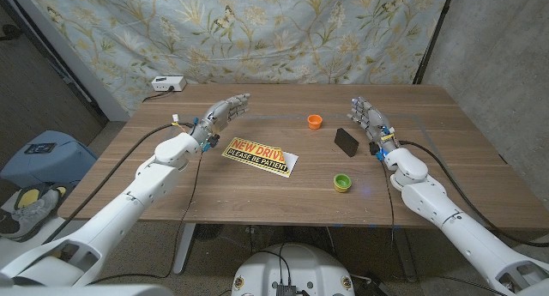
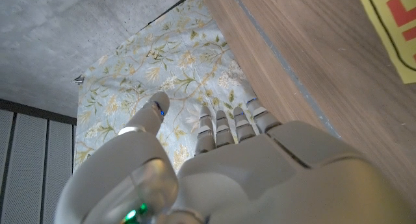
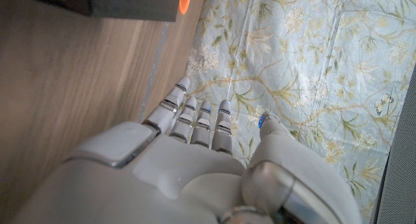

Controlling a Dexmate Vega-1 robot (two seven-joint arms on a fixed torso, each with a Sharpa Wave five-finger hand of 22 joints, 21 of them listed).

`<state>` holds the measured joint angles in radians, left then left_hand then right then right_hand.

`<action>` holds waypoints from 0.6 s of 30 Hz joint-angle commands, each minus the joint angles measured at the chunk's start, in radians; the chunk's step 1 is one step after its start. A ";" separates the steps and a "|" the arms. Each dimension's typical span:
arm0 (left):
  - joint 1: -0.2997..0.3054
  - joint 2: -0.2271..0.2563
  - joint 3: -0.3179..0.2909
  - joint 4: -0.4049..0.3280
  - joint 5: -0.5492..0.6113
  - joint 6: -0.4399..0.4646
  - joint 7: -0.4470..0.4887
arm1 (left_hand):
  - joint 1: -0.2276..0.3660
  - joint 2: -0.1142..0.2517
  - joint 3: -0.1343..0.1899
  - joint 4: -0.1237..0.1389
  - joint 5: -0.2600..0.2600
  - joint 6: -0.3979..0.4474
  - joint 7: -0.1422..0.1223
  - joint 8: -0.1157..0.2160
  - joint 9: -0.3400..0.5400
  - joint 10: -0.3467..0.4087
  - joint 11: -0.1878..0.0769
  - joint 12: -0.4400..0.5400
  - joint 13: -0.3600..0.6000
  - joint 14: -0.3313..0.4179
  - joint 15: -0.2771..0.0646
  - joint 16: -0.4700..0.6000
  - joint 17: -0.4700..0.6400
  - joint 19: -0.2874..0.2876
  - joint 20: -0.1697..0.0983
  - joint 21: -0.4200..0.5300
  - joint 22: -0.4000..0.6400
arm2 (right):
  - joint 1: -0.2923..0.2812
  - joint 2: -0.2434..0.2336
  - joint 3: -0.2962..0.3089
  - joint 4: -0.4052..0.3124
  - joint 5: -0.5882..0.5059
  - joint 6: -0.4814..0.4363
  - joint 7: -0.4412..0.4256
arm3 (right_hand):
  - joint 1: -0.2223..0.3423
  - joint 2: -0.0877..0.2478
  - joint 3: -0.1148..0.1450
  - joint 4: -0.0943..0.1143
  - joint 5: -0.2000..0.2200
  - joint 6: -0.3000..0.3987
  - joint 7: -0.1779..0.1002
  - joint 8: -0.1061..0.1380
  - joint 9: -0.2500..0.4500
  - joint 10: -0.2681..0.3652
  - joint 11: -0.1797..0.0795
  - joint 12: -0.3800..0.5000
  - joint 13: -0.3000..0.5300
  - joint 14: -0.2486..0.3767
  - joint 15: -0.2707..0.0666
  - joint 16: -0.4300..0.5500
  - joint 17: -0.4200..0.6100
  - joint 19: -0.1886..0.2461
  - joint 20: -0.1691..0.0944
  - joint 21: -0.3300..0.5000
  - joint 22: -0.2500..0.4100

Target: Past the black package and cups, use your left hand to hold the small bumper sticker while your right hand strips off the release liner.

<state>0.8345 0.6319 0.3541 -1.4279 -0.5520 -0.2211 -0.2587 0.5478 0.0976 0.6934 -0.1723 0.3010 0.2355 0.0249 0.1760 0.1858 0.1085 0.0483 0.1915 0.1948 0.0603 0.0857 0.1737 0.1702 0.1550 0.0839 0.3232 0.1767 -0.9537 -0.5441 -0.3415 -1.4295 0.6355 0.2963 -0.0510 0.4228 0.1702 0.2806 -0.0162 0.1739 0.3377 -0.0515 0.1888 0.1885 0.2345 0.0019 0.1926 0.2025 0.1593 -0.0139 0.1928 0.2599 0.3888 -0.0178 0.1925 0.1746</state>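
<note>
A yellow bumper sticker (image 1: 260,157) with red and black lettering lies flat near the middle of the table; a corner of the sticker (image 2: 395,30) shows in the left wrist view. My left hand (image 1: 224,113) hovers behind the sticker's left end, fingers apart and holding nothing. The black package (image 1: 346,141) lies right of centre, with an orange cup (image 1: 314,121) behind it and a green cup (image 1: 341,183) in front. My right hand (image 1: 367,118) stands just right of the package, fingers extended, empty. The package (image 3: 123,2) and orange cup (image 3: 185,1) also appear in the right wrist view.
A small white box (image 1: 166,84) with a cable sits at the table's far left corner. A floral cloth (image 1: 283,30) hangs behind the table. A blue stool (image 1: 43,154) and shoes stand on the floor to the left.
</note>
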 commanded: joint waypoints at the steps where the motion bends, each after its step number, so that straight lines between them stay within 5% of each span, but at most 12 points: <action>1: -0.025 0.067 0.032 -0.031 0.057 -0.014 -0.108 | 0.008 -0.008 -0.008 0.000 0.008 -0.014 0.000 -0.001 -0.001 -0.012 0.003 -0.002 0.004 -0.012 0.003 -0.002 0.001 -0.005 0.002 -0.004 0.002 | -0.045 -0.019 0.016 -0.053 -0.017 0.020 -0.044 | 0.002 -0.005 0.005 -0.004 0.005 0.004 0.005 0.005 0.004 -0.003 0.006 0.001 0.001 0.000 0.007 0.003 0.001 0.002 0.006 0.005 0.002; 18: -0.101 0.104 0.084 0.008 0.110 -0.078 -0.243 | 0.056 -0.003 -0.001 -0.011 0.040 -0.044 0.002 0.002 -0.001 -0.046 0.008 -0.001 0.004 -0.038 0.010 -0.001 0.002 -0.007 0.002 -0.019 0.001 | -0.053 -0.044 0.036 -0.053 -0.040 0.052 -0.059 | -0.001 -0.005 0.011 -0.004 0.005 0.001 0.008 0.005 0.004 -0.007 0.014 0.001 0.001 -0.005 0.015 0.003 -0.003 -0.001 0.006 0.004 0.002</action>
<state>0.7761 0.7123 0.4064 -1.4423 -0.4809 -0.2631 -0.4203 0.5877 0.0958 0.6885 -0.1756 0.3330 0.1961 0.0286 0.1760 0.1812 0.0673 0.0570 0.1915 0.1950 0.0297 0.0911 0.1740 0.1701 0.1513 0.0878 0.3098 0.1769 -1.0029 -0.5758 -0.3176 -1.4896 0.6064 0.3237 -0.1066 0.4228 0.1702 0.2845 -0.0206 0.1739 0.3377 -0.0514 0.1888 0.1883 0.2259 0.0105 0.1926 0.2025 0.1541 -0.0086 0.1928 0.2553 0.3881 -0.0172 0.1925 0.1745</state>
